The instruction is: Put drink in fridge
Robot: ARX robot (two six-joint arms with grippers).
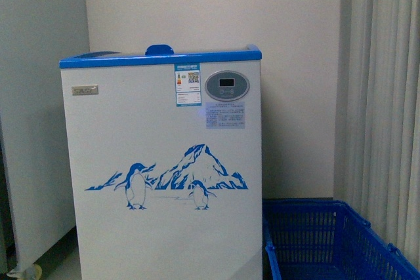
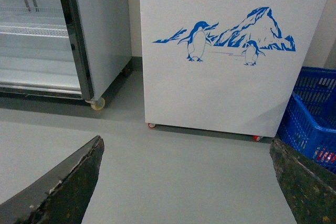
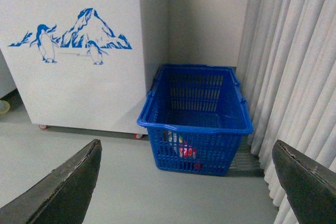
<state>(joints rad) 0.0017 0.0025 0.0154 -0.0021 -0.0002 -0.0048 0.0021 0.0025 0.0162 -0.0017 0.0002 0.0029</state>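
The white chest fridge [image 1: 164, 162] stands ahead, with a blue top rim, a blue lid handle [image 1: 159, 50], a grey oval panel [image 1: 227, 86] and a penguin decal. It also shows in the left wrist view [image 2: 220, 93] and the right wrist view [image 3: 79, 87]. The drink [image 3: 188, 152] shows only as red and white patches through the mesh of the blue crate. My left gripper [image 2: 185, 142] is open and empty above the grey floor in front of the fridge. My right gripper [image 3: 186, 142] is open and empty, facing the crate. Neither gripper shows in the front view.
The blue mesh crate [image 3: 194, 128] sits on the floor right of the fridge, also in the front view [image 1: 328, 240]. A pale curtain [image 1: 387, 96] hangs at the right. A glass-door display cooler [image 2: 52, 35] stands left of the fridge.
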